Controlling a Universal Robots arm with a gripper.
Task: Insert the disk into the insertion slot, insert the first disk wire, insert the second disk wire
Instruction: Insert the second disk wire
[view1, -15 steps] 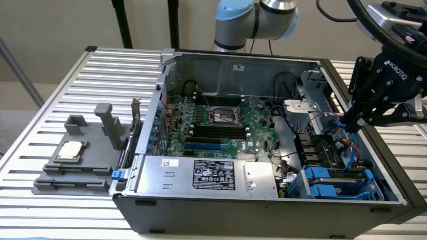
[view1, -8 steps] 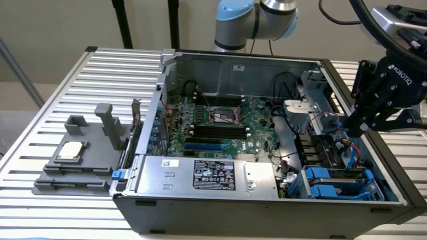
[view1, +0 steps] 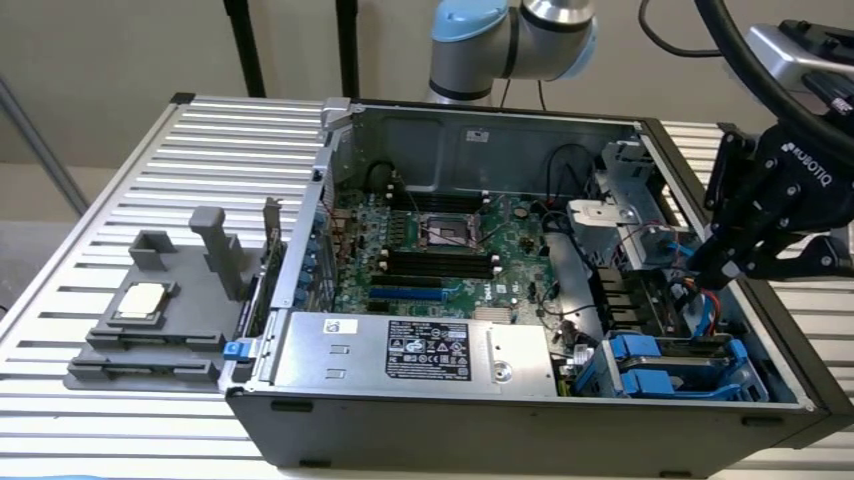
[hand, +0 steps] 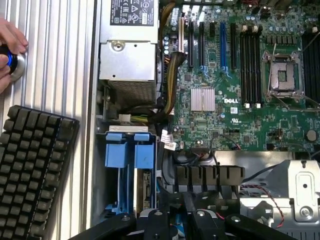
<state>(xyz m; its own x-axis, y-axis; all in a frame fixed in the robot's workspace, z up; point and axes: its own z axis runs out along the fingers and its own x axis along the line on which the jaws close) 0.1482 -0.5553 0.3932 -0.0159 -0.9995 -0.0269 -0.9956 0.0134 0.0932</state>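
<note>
An open computer case (view1: 307, 420) lies on a slatted table. The disk's bright blue carrier (view1: 663, 365) (hand: 127, 152) sits in the insertion slot (view1: 747, 378) at the case's front corner on the exterior view's right; the disk's silver body is mostly hidden. My gripper (view1: 707, 268) (hand: 174, 222) hangs just behind that bay, above the case's edge. Its dark fingers (hand: 197, 220) stand close together on a thin blue disk wire (view1: 699, 305) that runs down toward the disk. A red wire runs beside it.
A silver power-supply box (view1: 414, 348) fills the case's front. Behind it lies the green motherboard (view1: 441, 250) and a grey cage with a silver bracket (view1: 601, 215). A grey fixture (view1: 147, 320) stands outside the case. A keyboard (hand: 30, 170) and a hand (hand: 10, 40) on a knob lie nearby.
</note>
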